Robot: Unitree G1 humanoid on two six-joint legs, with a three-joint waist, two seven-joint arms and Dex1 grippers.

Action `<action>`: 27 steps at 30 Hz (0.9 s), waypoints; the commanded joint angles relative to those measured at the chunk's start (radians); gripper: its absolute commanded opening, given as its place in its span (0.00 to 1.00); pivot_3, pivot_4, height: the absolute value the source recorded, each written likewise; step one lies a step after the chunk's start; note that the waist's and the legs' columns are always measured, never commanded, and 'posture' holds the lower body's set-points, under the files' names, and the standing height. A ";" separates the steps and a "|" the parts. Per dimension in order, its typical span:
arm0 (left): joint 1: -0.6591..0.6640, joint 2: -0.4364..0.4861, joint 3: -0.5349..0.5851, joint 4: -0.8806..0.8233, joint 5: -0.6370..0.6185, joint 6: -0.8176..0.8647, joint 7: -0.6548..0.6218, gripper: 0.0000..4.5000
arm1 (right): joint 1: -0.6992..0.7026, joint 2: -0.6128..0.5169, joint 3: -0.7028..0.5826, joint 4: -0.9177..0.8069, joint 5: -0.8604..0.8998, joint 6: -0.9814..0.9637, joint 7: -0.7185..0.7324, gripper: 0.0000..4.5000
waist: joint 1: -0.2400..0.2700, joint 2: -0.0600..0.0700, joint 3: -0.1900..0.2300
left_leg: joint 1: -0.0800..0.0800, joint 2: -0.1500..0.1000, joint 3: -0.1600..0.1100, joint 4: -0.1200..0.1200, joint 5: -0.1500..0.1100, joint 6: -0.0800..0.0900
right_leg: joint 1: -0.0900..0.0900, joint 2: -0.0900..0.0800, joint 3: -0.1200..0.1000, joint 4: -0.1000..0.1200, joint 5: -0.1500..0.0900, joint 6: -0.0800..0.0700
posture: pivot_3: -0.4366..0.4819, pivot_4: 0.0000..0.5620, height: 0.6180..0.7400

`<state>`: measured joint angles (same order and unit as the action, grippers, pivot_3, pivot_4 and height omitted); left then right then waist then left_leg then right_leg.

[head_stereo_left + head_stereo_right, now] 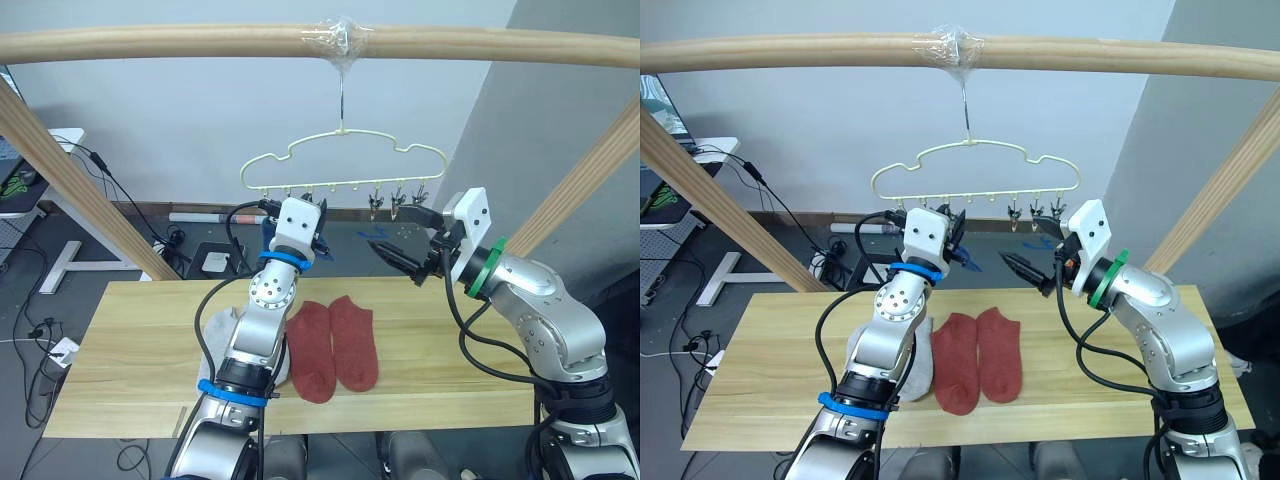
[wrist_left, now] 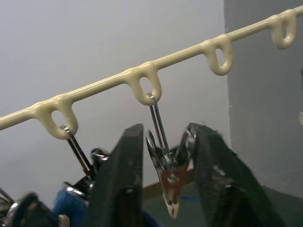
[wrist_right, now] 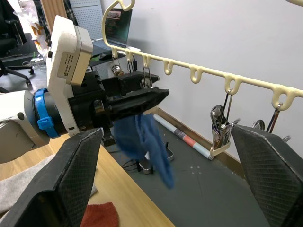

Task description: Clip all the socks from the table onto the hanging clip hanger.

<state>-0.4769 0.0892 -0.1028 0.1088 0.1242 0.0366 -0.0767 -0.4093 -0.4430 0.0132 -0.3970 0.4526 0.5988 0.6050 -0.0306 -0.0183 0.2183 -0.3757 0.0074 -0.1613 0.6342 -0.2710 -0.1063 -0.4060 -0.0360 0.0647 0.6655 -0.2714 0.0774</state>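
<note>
My left gripper (image 2: 165, 184) is raised to the clip hanger (image 1: 343, 163), which hangs by its hook from the wooden pole (image 1: 200, 44) across the top of the frame. Its two fingers (image 2: 124, 179) are pressed on either side of a metal clip (image 2: 166, 175) dangling from one loop of the hanger's bottom rail. A blue sock (image 3: 144, 142) hangs just below those fingers, near the centre of the right wrist view; I cannot tell whether any clip has it. My right gripper (image 1: 397, 252) sits right of centre, just under the hanger's right end, fingers spread apart and gripping nothing. Two rust red socks (image 1: 333, 345) lie side by side on the table (image 1: 130, 350) at lower centre, with a light grey sock (image 1: 910, 370) partly hidden behind my left arm.
</note>
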 commanded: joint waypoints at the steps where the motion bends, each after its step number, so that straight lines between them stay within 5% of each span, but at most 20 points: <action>1: -0.006 -0.003 -0.001 -0.044 0.006 -0.012 0.003 0.35 | 0.000 -0.007 -0.011 -0.031 0.000 -0.017 -0.004 1.00 | 0.000 0.000 0.000 | 0.000 0.000 0.000 0.000 0.000 0.000 | 0.000 0.000 0.000 0.000 0.000 0.000 | 0.48 0.34 1.00; 27: -0.015 -0.010 0.003 -0.047 0.000 -0.017 0.006 0.35 | 0.004 -0.008 -0.010 -0.030 -0.001 -0.020 -0.002 1.00 | 0.000 0.000 0.000 | 0.000 0.000 0.000 0.000 0.000 0.000 | 0.000 0.000 0.000 0.000 0.000 0.000 | 0.47 0.34 1.00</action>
<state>-0.4776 0.0838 -0.1017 0.1088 0.1240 0.0365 -0.0744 -0.4057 -0.4432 0.0132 -0.3969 0.4515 0.5965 0.6055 -0.0307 -0.0183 0.2183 -0.3757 0.0074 -0.1613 0.6344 -0.2710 -0.1062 -0.4060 -0.0360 0.0647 0.6655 -0.2713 0.0773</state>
